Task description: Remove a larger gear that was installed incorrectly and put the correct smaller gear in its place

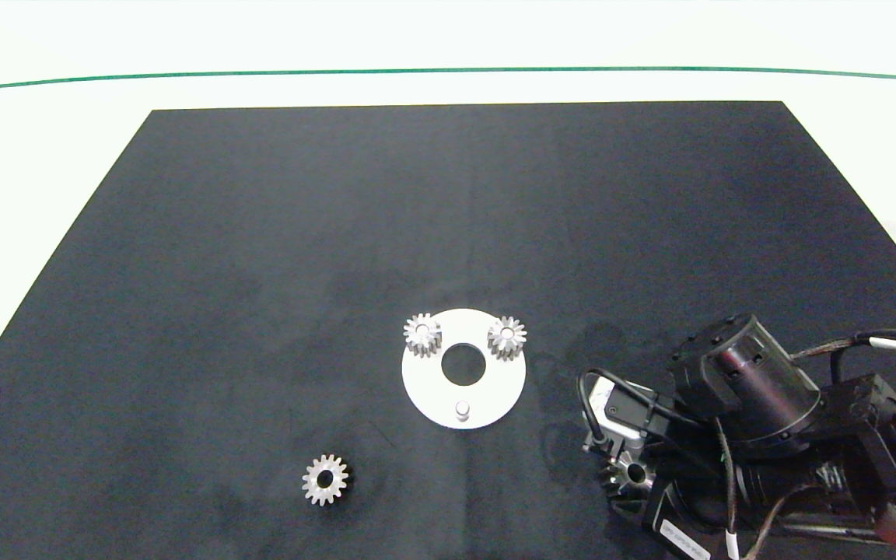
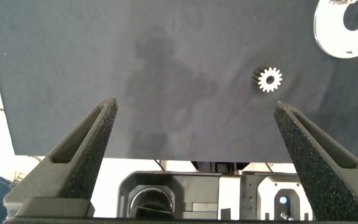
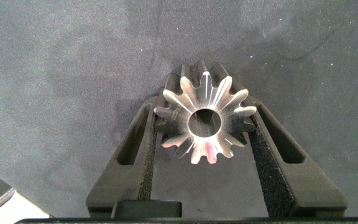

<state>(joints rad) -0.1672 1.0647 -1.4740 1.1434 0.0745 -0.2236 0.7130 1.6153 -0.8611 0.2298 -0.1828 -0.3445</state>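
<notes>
Black mat: bare landing area under right arm.
White disc: empty peg at 6 o'clock.
Right gripper: clamped on larger gear, at 4 o'clock from disc; early release risks rolling toward disc.
Left gripper: fingers spread, empty.
Smaller gear: loose, 7 o'clock from disc.

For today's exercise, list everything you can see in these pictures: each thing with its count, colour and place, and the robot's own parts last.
Black mat: one, covering the white table.
White disc: one, mid-mat, central hole, one bare peg on its near side.
Small gears on disc: two, silver, far-left and far-right.
Smaller gear: one, silver, loose on the mat, near-left of the disc.
Larger gear: one, silver, between the right hand's fingers.
Right hand: near-right of the disc.
Left hand: open, at the mat's left edge.
</notes>
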